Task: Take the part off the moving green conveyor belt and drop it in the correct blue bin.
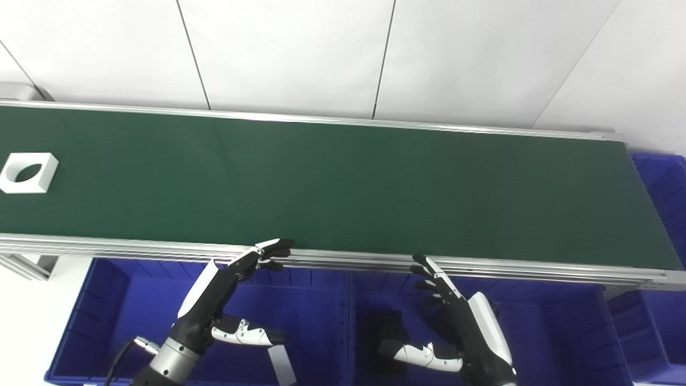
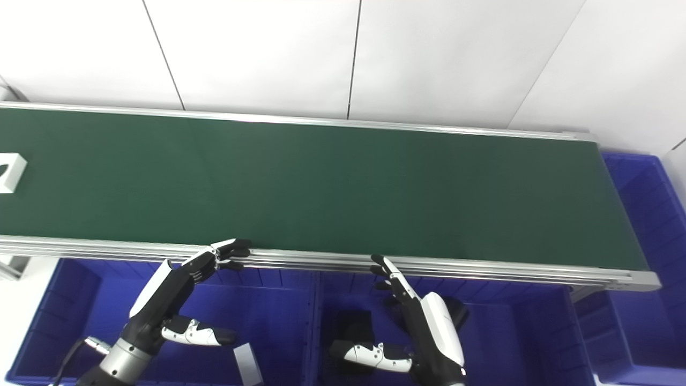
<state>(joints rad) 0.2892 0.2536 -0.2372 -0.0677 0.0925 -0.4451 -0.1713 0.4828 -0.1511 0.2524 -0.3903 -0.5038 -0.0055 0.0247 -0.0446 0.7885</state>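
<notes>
Both hands hang empty over the bins, palms turned toward each other. Left hand (image 1: pixel 214 300) has its fingers stretched up toward 1 o'clock, tips at the near rail of the belt, thumb held wide toward 3 o'clock; nothing is in it. Right hand (image 1: pixel 466 327) is likewise spread, fingers reaching toward 11 o'clock to just short of the rail, thumb out toward 9 o'clock, holding nothing.

The part (image 1: pixel 28 172), a white square block with a round hole through it, lies flat on the belt at the far 9 o'clock edge of the scene, cut off by the frame in the right eye view. It sits well apart from both hands, off toward 10 o'clock from the left hand, with a long bare run of belt between.

The belt (image 1: pixel 343 187) is dark green, running across the scene from 9 to 3 o'clock between silver rails. Below its near rail, at 6 o'clock, stand blue bins: a left bin (image 1: pixel 107 321) under the left hand, with a pale flat piece (image 1: pixel 281 364) lying in it, and a middle bin (image 1: pixel 563 332) under the right hand, with a dark block (image 1: pixel 383 327) in it. Another bin (image 1: pixel 664 182) sits past the belt's end at 3 o'clock. Behind the belt, at 12 o'clock, rises a white panelled wall (image 1: pixel 289 53) with thin dark seams.
</notes>
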